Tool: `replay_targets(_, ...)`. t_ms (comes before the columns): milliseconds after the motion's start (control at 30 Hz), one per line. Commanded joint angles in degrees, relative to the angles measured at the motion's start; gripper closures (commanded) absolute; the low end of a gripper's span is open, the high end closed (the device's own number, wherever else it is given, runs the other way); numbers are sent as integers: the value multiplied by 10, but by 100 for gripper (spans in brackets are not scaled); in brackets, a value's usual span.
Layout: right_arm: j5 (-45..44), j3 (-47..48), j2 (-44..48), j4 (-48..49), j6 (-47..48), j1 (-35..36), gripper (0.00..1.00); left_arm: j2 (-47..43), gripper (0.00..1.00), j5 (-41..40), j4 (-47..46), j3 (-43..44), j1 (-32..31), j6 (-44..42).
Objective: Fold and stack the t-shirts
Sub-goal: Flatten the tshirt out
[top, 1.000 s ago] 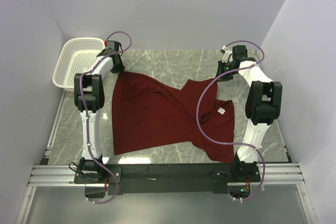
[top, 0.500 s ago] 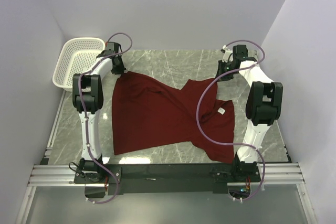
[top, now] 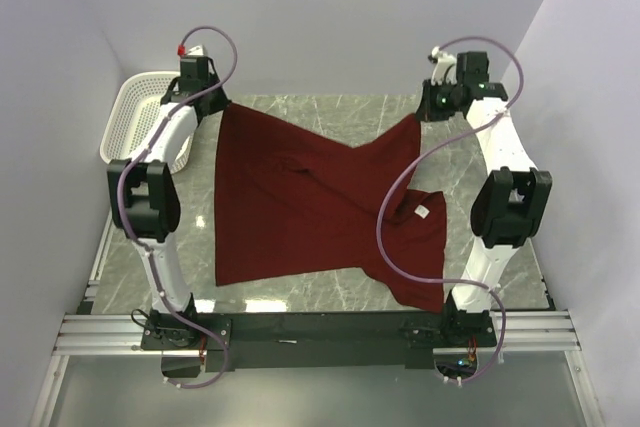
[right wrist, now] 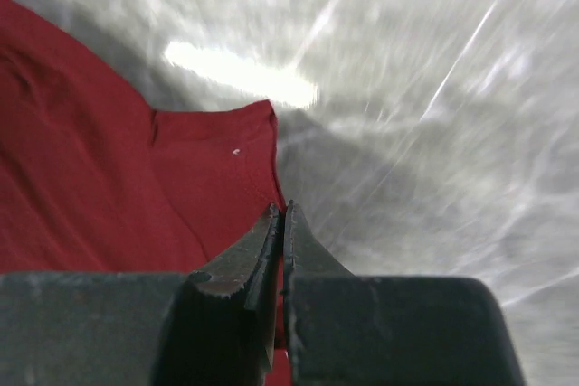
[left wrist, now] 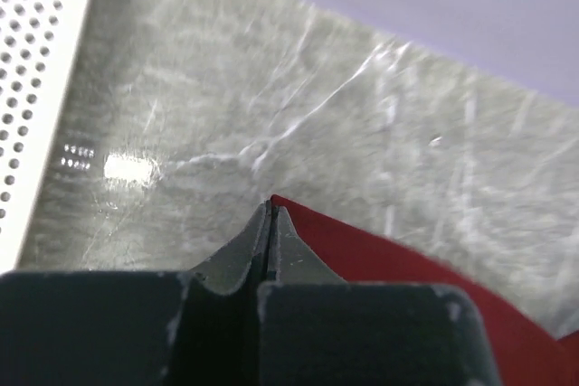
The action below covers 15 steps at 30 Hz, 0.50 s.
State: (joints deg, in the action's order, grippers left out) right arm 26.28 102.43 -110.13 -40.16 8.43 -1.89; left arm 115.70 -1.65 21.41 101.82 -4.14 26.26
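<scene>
The maroon t-shirt (top: 300,207) is lying spread across the middle of the marble table (top: 330,112), with its two upper corners being held up toward the top of the top view. The left gripper (top: 220,107) is pinching the upper left corner of the cloth. In the left wrist view its fingers (left wrist: 280,232) are pressing together on the red edge, with the fabric running off to the lower right of that picture. The right gripper (top: 421,115) is gripping the upper right corner. In the right wrist view its fingers (right wrist: 267,237) are closing flat on a fold of red cloth that is filling the left side of the frame.

Between the two held corners the top edge of the shirt is sagging in a shallow V toward the centre. The lower part is resting on the table, its hem reaching toward the bottom of the frame. The white neck label (top: 422,212) is showing on the right-hand portion, below the right gripper.

The white mesh basket (top: 125,122) is sitting at the upper left corner of the table, just beside the left arm and apart from the shirt.
</scene>
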Motion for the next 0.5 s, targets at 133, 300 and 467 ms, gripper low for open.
replay_targets(133,-41,142,131,-62,50,34,100,-180,100,-25,-100,-69,2,30)
replay_targets(300,-89,216,213,-74,99,35,100,-338,100,-24,-141,-128,1,45)
replay_targets(467,-95,279,315,-59,114,34,100,-464,100,-19,-163,-140,2,74)
